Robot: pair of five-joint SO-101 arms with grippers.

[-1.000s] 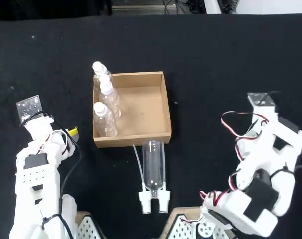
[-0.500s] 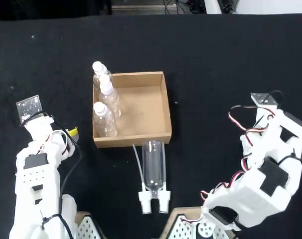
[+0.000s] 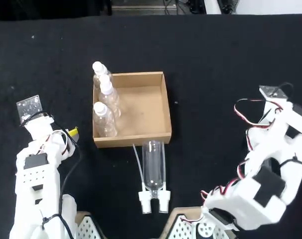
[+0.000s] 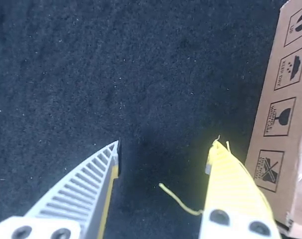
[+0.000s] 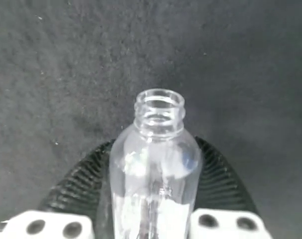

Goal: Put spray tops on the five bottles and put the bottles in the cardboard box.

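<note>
We see the left gripper (image 4: 166,149) spread wide beside the cardboard box (image 4: 285,99), gripping nothing. Our right gripper (image 5: 156,169) clamps an uncapped clear bottle (image 5: 159,107).

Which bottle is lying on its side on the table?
The bottle on the table just outside the cardboard box; the three capped bottles stand upright inside it.

Looks down on a bench (image 3: 216,55) covered in black, lightly flecked cloth. Shows, past its far edge, a narrow strip with dark cables (image 3: 191,6) and a pale surface (image 3: 270,6).
</note>
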